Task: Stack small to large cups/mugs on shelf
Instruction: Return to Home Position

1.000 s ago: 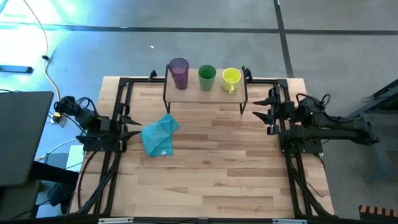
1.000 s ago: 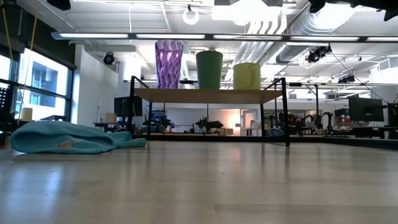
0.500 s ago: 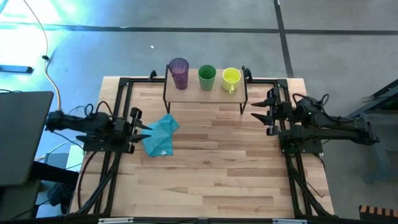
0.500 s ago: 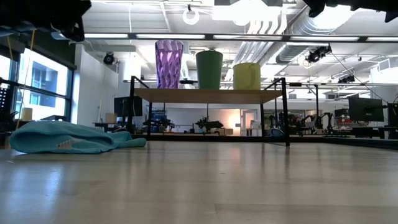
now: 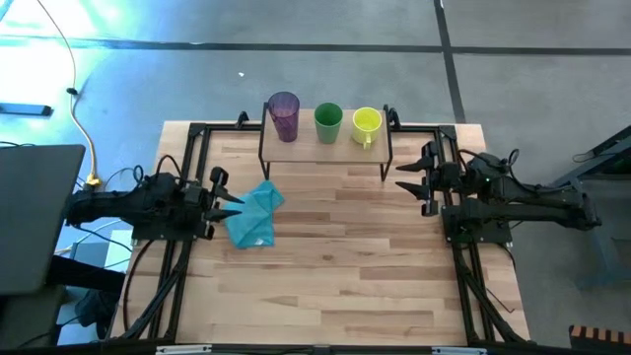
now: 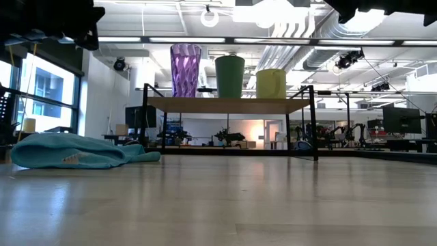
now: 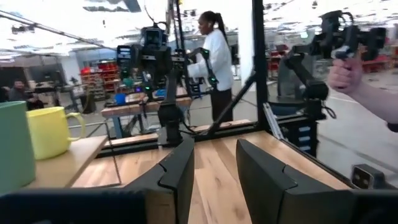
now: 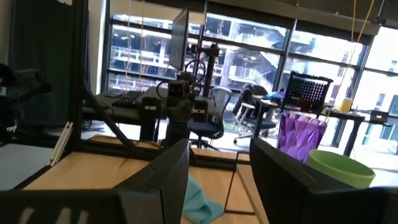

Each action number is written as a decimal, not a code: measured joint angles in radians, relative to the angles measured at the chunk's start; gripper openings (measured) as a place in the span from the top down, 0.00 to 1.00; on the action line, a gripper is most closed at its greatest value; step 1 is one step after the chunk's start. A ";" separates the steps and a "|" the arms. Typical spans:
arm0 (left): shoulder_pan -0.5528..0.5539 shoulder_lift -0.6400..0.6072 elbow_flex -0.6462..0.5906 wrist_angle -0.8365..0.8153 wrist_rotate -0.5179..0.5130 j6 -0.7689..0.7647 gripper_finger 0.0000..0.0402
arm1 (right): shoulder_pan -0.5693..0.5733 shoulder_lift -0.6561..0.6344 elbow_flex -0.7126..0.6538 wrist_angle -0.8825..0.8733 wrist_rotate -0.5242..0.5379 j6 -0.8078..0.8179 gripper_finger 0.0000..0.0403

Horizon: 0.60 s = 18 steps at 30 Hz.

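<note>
The purple tumbler (image 5: 284,116), green cup (image 5: 327,121) and yellow mug (image 5: 366,122) are standing in a row on the shelf (image 5: 340,148). The left pincer (image 5: 232,200) and right pincer (image 5: 404,177) are hanging open and empty at the sides of the bench (image 5: 325,261), probably parking clear of the shelf.

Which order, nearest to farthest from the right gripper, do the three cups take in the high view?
From the right gripper:
1. yellow-green plastic mug with handle, right end of the row.
2. short green plastic cup, middle.
3. tall translucent purple plastic tumbler, left end.
</note>
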 joint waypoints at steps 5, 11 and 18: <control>0.023 -0.004 0.000 -0.090 0.025 -0.002 0.73 | 0.000 0.000 0.000 -0.048 -0.001 0.012 0.60; 0.020 -0.004 0.000 -0.118 0.008 -0.008 0.73 | 0.000 -0.002 0.000 -0.076 -0.004 0.026 0.60; 0.020 -0.022 -0.047 -0.041 -0.013 -0.011 0.73 | 0.000 -0.002 0.000 -0.063 -0.004 0.015 0.60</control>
